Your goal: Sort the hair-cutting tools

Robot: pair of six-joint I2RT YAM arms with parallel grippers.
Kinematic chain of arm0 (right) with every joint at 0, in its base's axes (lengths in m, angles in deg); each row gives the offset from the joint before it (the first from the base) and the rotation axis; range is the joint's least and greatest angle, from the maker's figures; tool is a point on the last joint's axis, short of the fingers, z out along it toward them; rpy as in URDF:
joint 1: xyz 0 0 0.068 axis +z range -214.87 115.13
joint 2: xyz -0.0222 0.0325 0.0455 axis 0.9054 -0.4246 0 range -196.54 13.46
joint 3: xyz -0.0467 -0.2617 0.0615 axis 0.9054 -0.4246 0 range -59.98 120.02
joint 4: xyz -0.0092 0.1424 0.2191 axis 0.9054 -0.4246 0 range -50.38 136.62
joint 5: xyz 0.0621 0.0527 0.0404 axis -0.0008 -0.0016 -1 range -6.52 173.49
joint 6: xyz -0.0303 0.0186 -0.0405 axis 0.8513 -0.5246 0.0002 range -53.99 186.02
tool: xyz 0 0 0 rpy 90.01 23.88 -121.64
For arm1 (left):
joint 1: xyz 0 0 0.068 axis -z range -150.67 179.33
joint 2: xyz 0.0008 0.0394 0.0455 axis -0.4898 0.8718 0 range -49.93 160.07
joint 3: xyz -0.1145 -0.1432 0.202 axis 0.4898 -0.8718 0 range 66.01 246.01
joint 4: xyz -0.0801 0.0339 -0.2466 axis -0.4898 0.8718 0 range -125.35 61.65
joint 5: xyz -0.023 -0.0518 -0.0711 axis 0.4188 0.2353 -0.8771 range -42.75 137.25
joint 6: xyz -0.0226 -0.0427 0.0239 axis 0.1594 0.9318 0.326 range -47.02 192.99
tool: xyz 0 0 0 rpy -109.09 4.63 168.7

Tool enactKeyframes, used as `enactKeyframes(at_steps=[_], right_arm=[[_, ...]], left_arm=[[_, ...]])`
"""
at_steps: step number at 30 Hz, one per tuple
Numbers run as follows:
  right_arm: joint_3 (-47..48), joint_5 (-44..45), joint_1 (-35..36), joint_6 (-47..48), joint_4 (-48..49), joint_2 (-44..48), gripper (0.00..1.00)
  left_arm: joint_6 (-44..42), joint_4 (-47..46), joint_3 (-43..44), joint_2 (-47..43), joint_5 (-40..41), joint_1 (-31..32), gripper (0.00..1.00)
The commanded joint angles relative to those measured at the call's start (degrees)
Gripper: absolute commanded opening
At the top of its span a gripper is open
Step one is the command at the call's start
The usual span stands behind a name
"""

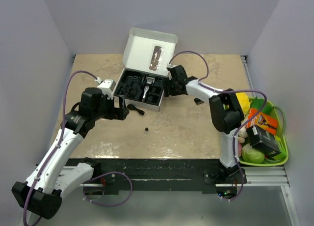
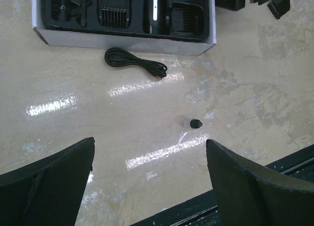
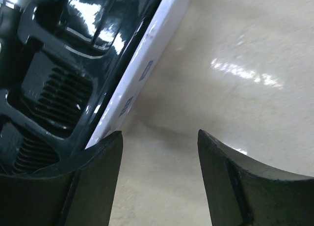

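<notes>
The clipper (image 2: 153, 7) lies in the box (image 2: 127, 42). The cord (image 2: 135, 62) and the tiny round bit (image 2: 195, 123) lie loose on the worktop (image 2: 245, 88). The left gripper (image 2: 149, 143) hangs spread and empty above them. The right gripper (image 3: 159, 136), parted and empty, is at the box's edge. Next, probably: nudging the box a little to the left with the right gripper.

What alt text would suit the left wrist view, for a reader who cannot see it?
The left end effector, open and empty, hovers above a beige table. Ahead lie a tiny round black bit and a coiled black cord, then a white box holding a black tray of clipper parts.
</notes>
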Motion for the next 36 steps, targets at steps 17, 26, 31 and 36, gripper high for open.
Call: enactKeyframes(at_steps=[17, 26, 31, 36], right_arm=[[-0.05, 11.68, -0.42, 5.81, -11.65, 12.30, 0.74], [-6.47, 5.60, -7.90, 19.86, -8.24, 15.55, 0.93], [-0.42, -1.41, -12.21, 22.95, -12.70, 9.94, 0.92], [-0.32, -6.26, -14.32, 26.82, -12.19, 7.30, 0.91]], left_arm=[[0.19, 0.46, 0.32, -3.40, -0.96, -0.01, 1.00], [1.16, -1.65, -1.52, -5.60, -5.18, -0.02, 1.00], [1.86, -3.23, -4.42, -7.62, -9.48, 0.07, 1.00], [1.07, -3.32, -6.89, -9.03, -10.98, -0.02, 1.00]])
